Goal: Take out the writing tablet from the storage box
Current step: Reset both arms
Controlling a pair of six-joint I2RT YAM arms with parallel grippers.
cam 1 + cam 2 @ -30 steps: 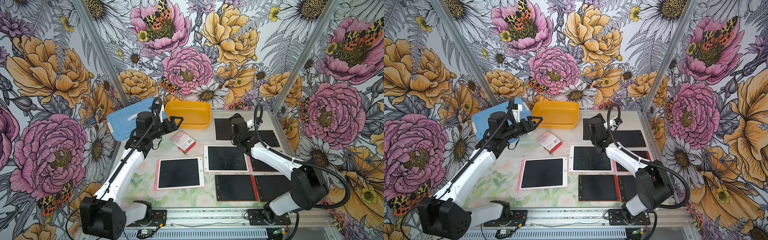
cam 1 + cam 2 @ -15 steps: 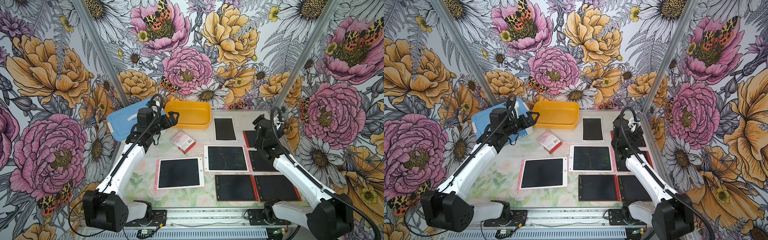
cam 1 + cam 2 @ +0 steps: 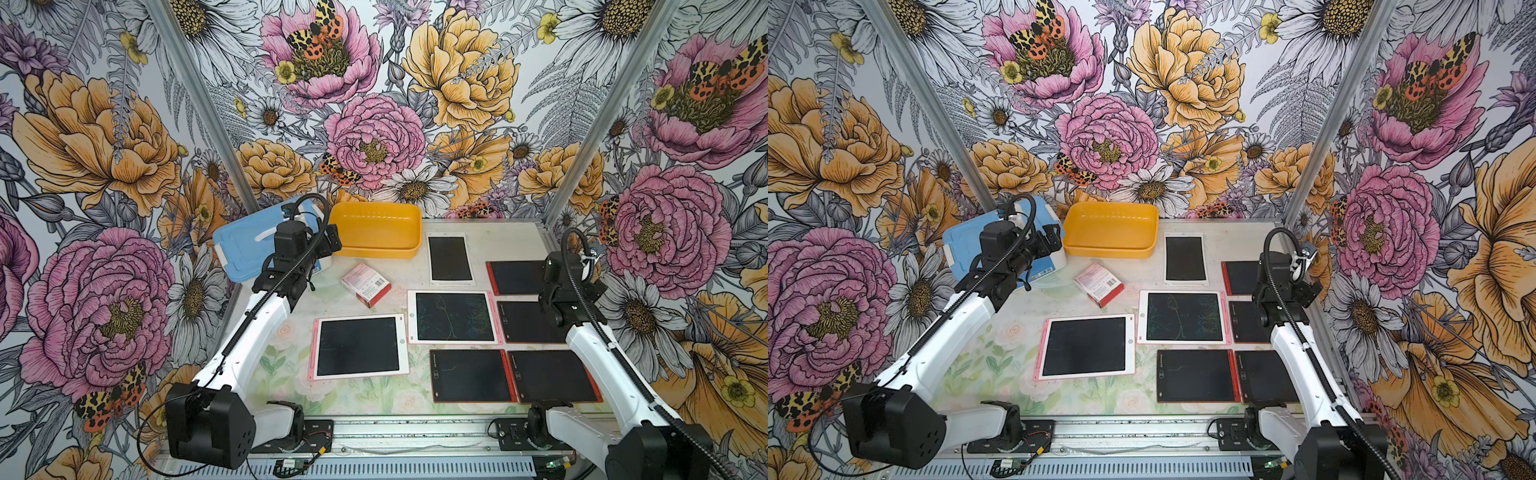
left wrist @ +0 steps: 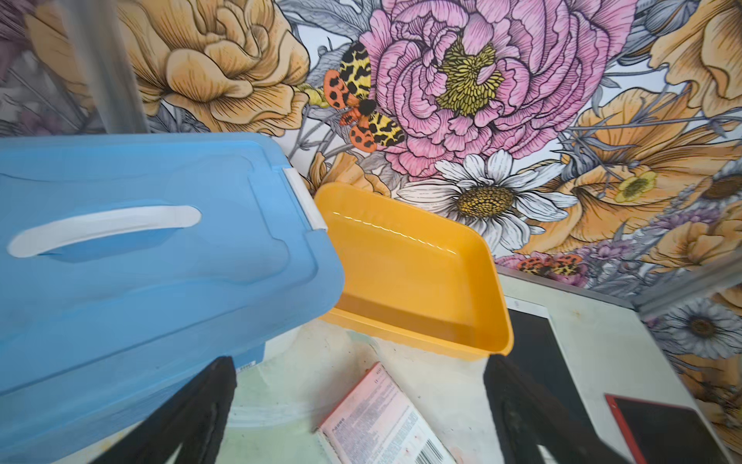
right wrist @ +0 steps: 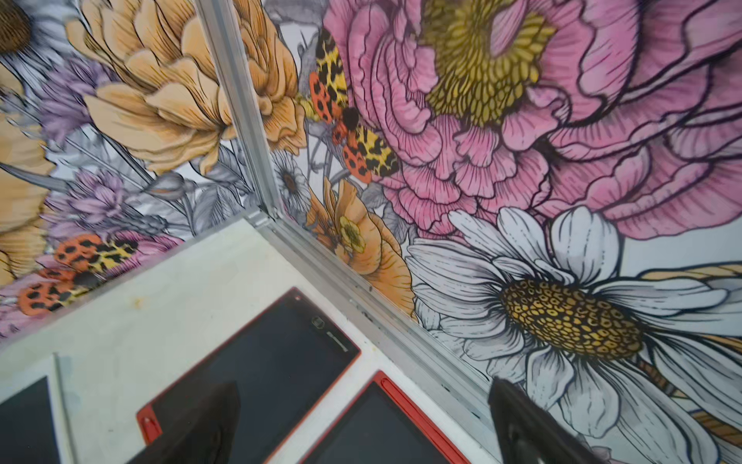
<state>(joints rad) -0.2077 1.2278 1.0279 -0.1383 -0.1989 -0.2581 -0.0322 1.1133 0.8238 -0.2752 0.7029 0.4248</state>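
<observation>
Far edge of table (image 3: 511, 243): storage box (image 3: 376, 230), white writing tablet (image 3: 451, 258) flat just beside it. Spread wide, empty: left jaws, right jaws.

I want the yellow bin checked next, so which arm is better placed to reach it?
Left. The left pincer, open, hangs right beside the storage box, its camera looking inside. The right pincer, also open, is across the table over the red tablets.
</observation>
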